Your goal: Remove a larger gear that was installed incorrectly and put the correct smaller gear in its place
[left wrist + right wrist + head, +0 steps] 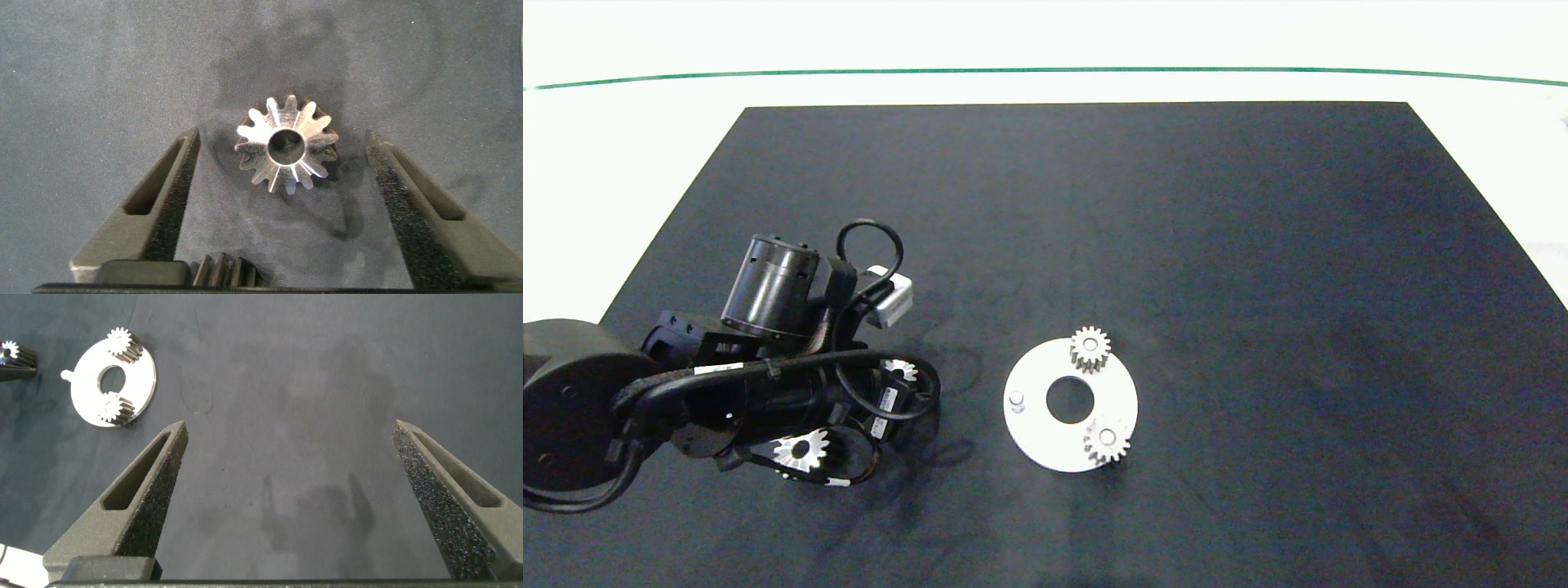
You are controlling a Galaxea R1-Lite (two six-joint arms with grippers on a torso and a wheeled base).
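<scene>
My left gripper [283, 137] hovers low over the mat at the left, open. A smaller gear [284, 144] lies flat between its fingers, touching neither. In the head view this gear [899, 369] peeks out from under the arm. The wider, larger gear [800, 452] lies on the mat just beside it, and only its teeth [222, 268] show in the left wrist view. A white ring plate [1045, 441] carries two small gears [1090, 349] [1107, 441] and one bare peg [1016, 398]. The right gripper [290, 429] is open and holds nothing, high above the mat.
A black mat [1258, 286] covers the white table. The left arm [727, 384] and its cables hang over the mat's left front. The plate [82, 388] shows far off in the right wrist view. The right arm is outside the head view.
</scene>
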